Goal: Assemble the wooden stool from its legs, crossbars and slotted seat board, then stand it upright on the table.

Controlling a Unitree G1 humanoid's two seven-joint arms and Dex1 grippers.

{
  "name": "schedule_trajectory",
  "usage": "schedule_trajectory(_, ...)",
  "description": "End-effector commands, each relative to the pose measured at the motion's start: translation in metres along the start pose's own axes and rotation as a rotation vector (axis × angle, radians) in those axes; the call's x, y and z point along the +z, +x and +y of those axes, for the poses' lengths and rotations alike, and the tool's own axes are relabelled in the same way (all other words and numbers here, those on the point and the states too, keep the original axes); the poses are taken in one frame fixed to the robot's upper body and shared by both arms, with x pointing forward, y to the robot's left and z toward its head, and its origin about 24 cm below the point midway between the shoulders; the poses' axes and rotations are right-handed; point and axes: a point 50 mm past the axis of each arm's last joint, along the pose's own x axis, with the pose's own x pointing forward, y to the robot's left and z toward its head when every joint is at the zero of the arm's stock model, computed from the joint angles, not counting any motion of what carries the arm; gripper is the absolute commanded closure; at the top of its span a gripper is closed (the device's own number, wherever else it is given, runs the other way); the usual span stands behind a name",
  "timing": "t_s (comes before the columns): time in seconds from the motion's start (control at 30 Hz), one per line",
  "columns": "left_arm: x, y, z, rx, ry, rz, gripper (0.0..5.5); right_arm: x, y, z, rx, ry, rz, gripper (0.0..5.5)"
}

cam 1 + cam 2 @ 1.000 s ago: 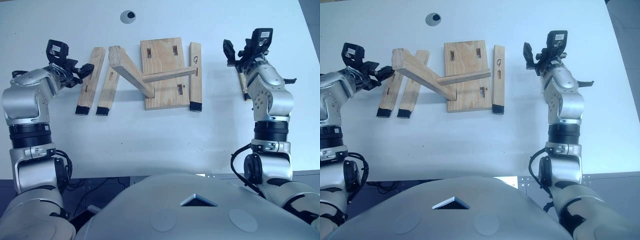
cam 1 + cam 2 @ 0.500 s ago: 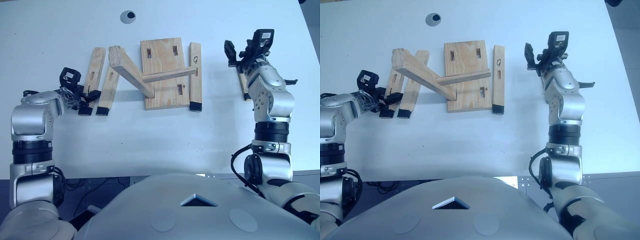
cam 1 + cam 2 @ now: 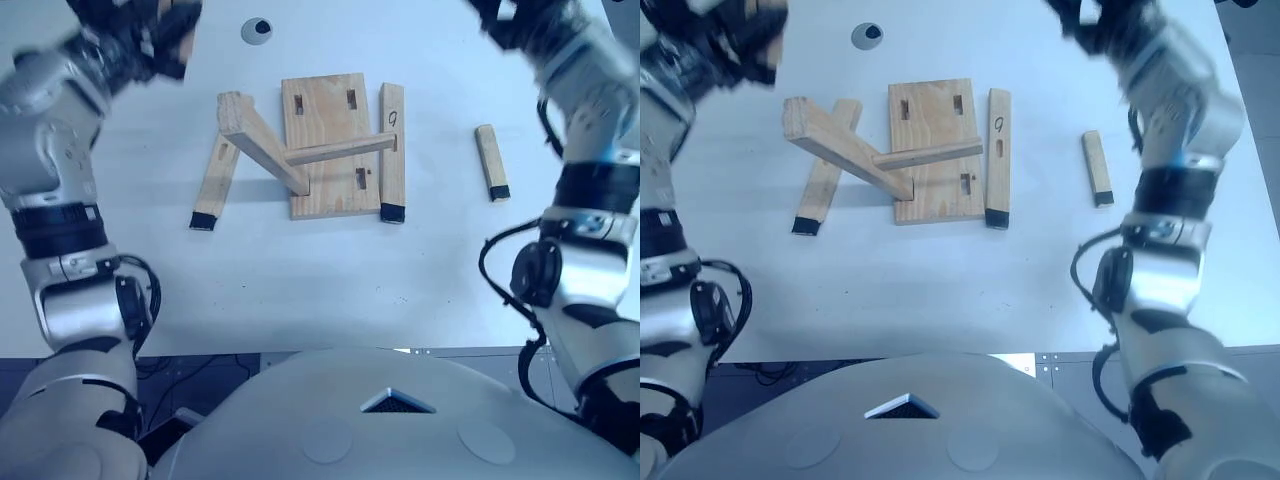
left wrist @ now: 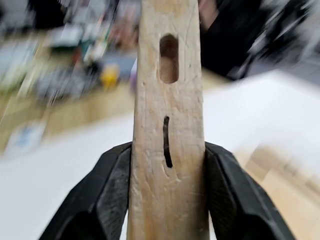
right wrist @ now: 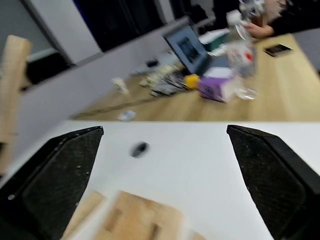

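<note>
The slotted seat board [image 3: 325,145] lies flat mid-table. One leg [image 3: 262,142] stands in its front-left slot, with a crossbar [image 3: 340,150] running from it over the board. A second leg [image 3: 215,180] lies to the left, and a third leg [image 3: 391,150] lies along the board's right edge. A short wooden piece [image 3: 491,160] lies further right. My left gripper [image 4: 169,165] is raised at the far left, shut on a slotted leg [image 4: 169,100]. My right gripper [image 5: 160,185] is raised over the far right with its fingers [image 5: 55,180] wide apart, holding nothing.
The white table [image 3: 300,260] has a round cable hole [image 3: 257,31] near its far edge. Beyond the table stands a wooden desk with clutter [image 5: 215,85]. Bare table surface lies in front of the parts.
My left gripper closed on the outermost left leg and lifted it off the table, up and away. My right arm rose from the short piece, which now lies uncovered.
</note>
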Motion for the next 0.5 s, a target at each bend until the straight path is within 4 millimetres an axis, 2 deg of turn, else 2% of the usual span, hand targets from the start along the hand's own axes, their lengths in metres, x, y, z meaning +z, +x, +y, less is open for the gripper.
schedule_trajectory(0.03, 0.047, 0.021, -0.046, -0.386, -0.002, -0.188, 3.51, 0.075, 0.011, 0.055, 0.549, 0.161, -0.093, 0.28)
schedule_trajectory(0.13, 0.057, 0.020, -0.057, -0.505, -0.032, -0.242, 3.51, 0.089, 0.004, 0.069, 0.753, 0.214, -0.066, 0.10)
schedule_trajectory(0.23, 0.054, 0.016, -0.064, -0.589, -0.056, -0.229, 3.51, 0.091, -0.008, 0.080, 0.915, 0.250, -0.015, 0.10)
schedule_trajectory(0.33, 0.048, 0.012, -0.078, -0.689, -0.074, -0.199, 3.51, 0.085, -0.006, 0.081, 0.923, 0.263, 0.014, 0.10)
schedule_trajectory(0.43, 0.040, 0.017, -0.086, -0.703, -0.106, -0.179, 3.51, 0.076, 0.002, 0.080, 0.886, 0.237, 0.044, 0.10)
schedule_trajectory(0.5, 0.034, 0.022, -0.088, -0.688, -0.120, -0.163, 3.51, 0.070, 0.007, 0.079, 0.856, 0.236, 0.062, 0.46)
